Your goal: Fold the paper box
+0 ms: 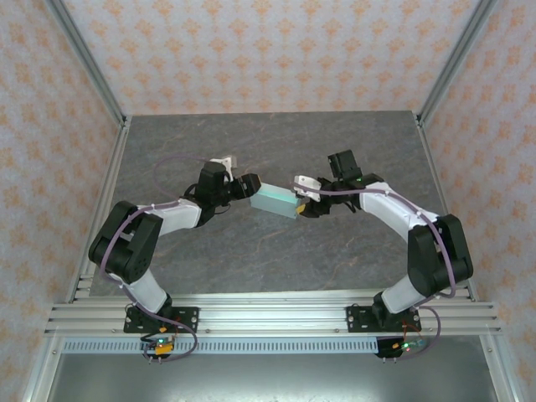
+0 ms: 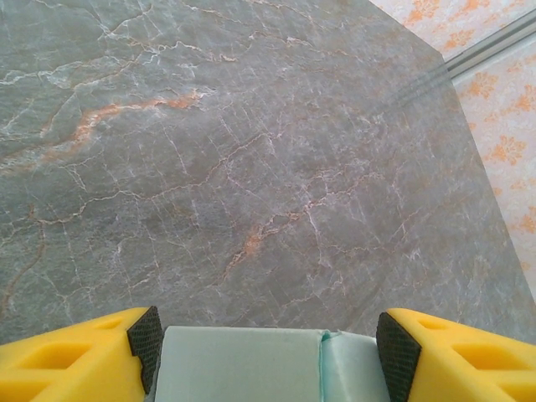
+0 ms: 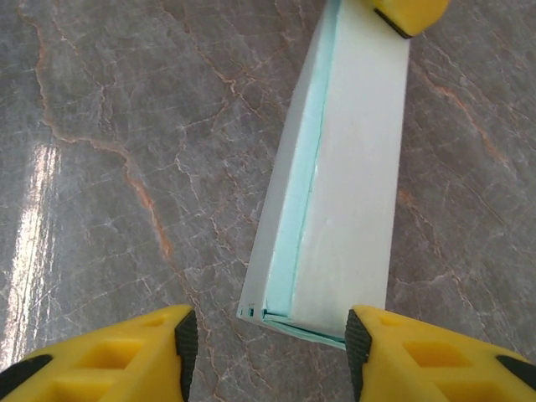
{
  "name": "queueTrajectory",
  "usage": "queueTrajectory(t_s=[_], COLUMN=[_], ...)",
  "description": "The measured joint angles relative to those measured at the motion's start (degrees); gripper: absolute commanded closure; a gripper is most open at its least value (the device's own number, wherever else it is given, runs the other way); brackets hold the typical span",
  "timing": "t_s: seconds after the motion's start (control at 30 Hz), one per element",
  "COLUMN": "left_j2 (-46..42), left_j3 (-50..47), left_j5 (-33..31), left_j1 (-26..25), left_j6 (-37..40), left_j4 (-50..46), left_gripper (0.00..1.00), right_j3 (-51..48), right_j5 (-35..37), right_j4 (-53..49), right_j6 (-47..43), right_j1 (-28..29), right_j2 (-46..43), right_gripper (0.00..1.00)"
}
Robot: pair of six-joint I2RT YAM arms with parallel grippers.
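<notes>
No text, label, brand, number or sign can be read. The box point(image 1: 275, 201) has plain faces with no print. The surface point(image 1: 276, 151) carries only stone veining. The walls point(image 1: 251, 50) carry only a repeating orange ornament with no characters.
</notes>
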Motion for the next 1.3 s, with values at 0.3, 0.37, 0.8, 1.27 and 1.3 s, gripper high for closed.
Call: queueTrajectory(t_s=[0.3, 0.37, 0.8, 1.27, 1.3], left_j2=[1.18, 1.66, 3.45, 4.35, 4.35], left_j3=[1.07, 1.60, 3.10, 3.23, 3.23], left_j5=[-0.04, -0.02, 0.22, 0.24, 0.24], left_j1=[0.85, 0.85, 0.85, 0.85, 0.85], left_j6=[-0.83, -1.11, -3.48, -4.59, -4.59], left_j4=[-0.04, -0.09, 0.42, 1.73, 1.73], left_gripper=[0.29, 0.29, 0.29, 0.29, 0.29], right_j3=[-3.50, -3.52, -0.92, 0.94, 1.44], right_j5=[1.64, 2.82, 3.54, 1.73, 1.73], right_j4=[5.64, 5.44, 1.11, 3.93, 3.98], right_j6=[-0.72, -1.07, -3.48, 0.68, 0.59], right_j1=[2.78, 3.17, 6.05, 4.28, 4.28], right_j2=[-1.38, -2.10, -2.89, -1.95, -1.92], right_gripper=[0.55, 0.54, 0.52, 0.52, 0.52])
